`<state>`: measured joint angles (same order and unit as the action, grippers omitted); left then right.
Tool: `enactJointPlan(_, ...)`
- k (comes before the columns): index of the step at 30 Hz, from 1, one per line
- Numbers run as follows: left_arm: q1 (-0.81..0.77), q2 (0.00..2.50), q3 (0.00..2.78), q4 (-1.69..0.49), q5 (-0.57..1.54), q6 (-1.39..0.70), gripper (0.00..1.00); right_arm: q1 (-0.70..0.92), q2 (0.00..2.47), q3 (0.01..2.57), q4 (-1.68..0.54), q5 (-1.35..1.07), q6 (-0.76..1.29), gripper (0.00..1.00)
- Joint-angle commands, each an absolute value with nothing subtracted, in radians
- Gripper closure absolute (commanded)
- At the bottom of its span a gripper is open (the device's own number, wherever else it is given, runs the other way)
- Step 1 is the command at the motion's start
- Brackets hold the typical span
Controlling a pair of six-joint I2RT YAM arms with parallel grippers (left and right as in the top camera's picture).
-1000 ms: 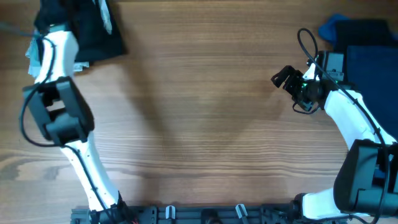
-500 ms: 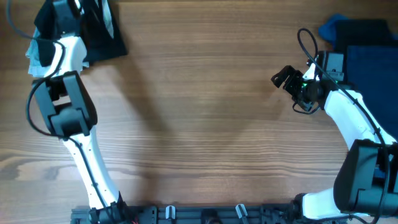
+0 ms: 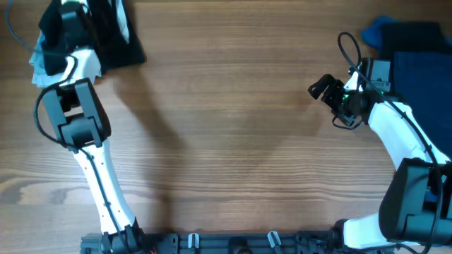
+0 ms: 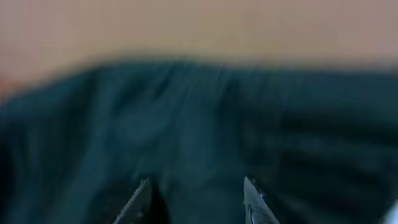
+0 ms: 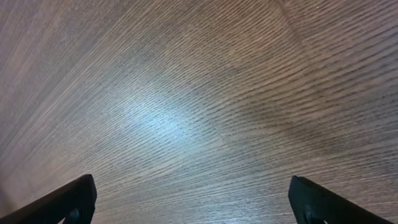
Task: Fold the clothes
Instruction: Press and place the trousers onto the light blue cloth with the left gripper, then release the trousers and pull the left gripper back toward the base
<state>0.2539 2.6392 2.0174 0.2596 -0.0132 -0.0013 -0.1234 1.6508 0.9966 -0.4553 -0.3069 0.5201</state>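
Note:
A pile of dark clothes (image 3: 113, 39) lies at the table's far left corner. My left gripper (image 3: 67, 14) hangs over that pile. In the left wrist view its jaws (image 4: 196, 199) are open with dark green-black fabric (image 4: 205, 118) filling the blurred view just beyond the tips; nothing shows between them. A folded dark blue stack (image 3: 420, 60) lies at the far right with a brighter blue garment (image 3: 378, 32) behind it. My right gripper (image 3: 321, 88) is open and empty, left of that stack, over bare wood (image 5: 186, 112).
A light blue and white cloth (image 3: 42, 63) peeks out beside the left arm at the table's left edge. The wooden table (image 3: 233, 141) stretches between the two arms. The arm bases stand along the near edge.
My left arm has moved down at the far left corner, over the dark pile. The right arm has not moved.

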Motion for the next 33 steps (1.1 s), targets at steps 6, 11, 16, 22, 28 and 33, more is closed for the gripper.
enactJointPlan(6,0.343,2.553,2.052,0.096,-0.050,0.044,0.20,-0.124,1.653,0.991,-0.455,-0.315,0.527,0.00)
enactJointPlan(11,0.344,2.509,2.052,0.138,-0.041,0.044,0.25,-0.124,1.653,0.991,-0.455,-0.315,0.527,0.00)
enactJointPlan(16,0.376,2.596,2.052,0.176,-0.038,0.044,0.23,-0.124,1.653,0.991,-0.455,-0.315,0.527,0.00)
enactJointPlan(22,0.422,2.628,2.052,0.061,-0.039,0.045,0.16,-0.124,1.653,0.991,-0.455,-0.315,0.527,0.00)
enactJointPlan(28,0.346,2.317,2.052,-0.088,-0.037,0.044,0.00,-0.124,1.653,0.991,-0.455,-0.315,0.527,0.00)
enactJointPlan(33,0.229,1.985,2.052,-0.364,-0.026,-0.084,0.00,-0.124,1.653,0.991,-0.455,-0.315,0.527,0.00)
